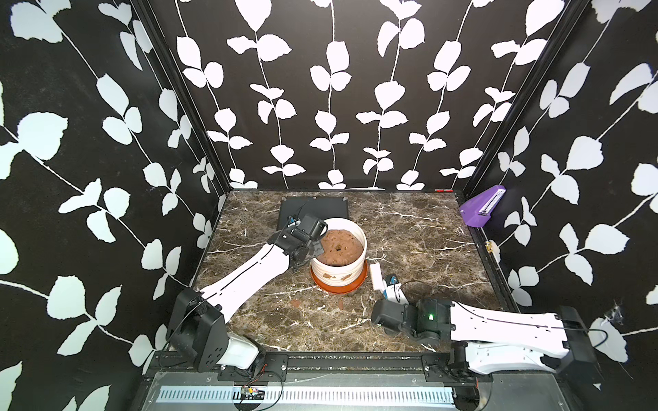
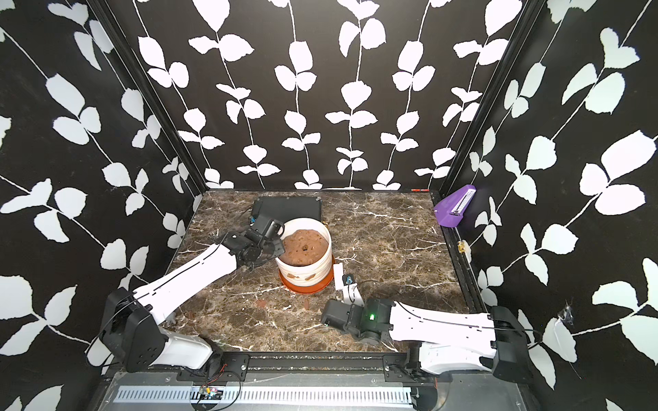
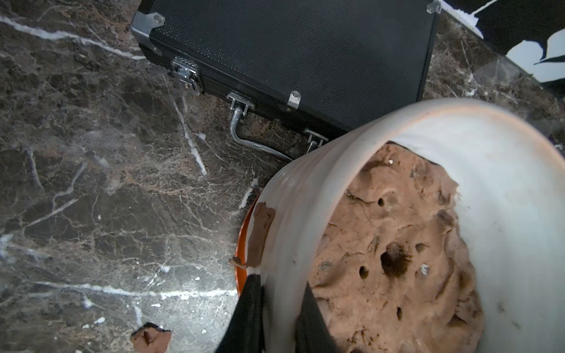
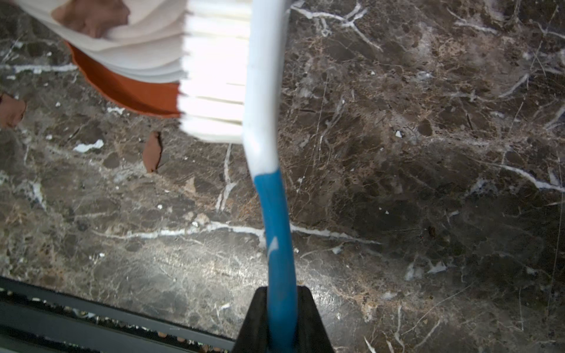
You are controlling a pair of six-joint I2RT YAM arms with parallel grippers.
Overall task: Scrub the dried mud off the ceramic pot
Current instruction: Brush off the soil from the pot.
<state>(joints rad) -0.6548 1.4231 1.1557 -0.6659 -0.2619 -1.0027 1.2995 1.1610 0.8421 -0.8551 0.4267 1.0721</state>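
The marble table (image 1: 409, 231) carries everything, with a flat black case (image 1: 320, 208) lying shut at the back, clear of the working space and just behind the ceramic pot (image 1: 357, 266). The pot stands upright near the middle on its orange saucer (image 1: 338, 289), where both arms can reach it. A lumpy brown mass (image 1: 338, 247) with a hole in it fills the pot's inside and is no part of the cleaning. The left gripper (image 3: 279, 284) straddles the rim on the pot's left side, one finger outside the white wall and one inside against the fill. It pinches the wall between them, most likely to brace the pot so it neither turns nor slides under sideways brushing. The right gripper (image 4: 281, 293) is pressed together on the blue handle of a brush (image 4: 263, 91), held low at the pot's right side. The white bristles (image 4: 214, 76) are turned toward the ribbed wall and the saucer; whether they touch cannot be told. Gripping the handle far back gives reach but probably less pressing force. The dried mud (image 1: 345, 278) sits as reddish-brown blotches on the outer wall, two of them low on the near face in both top views. The left wrist view shows a smear running down the wall just beyond the outer finger, and the right wrist view a patch to the left of the bristles. A few small flakes (image 4: 152, 152) lie loose on the table in front, so the scrubbing looks partly done
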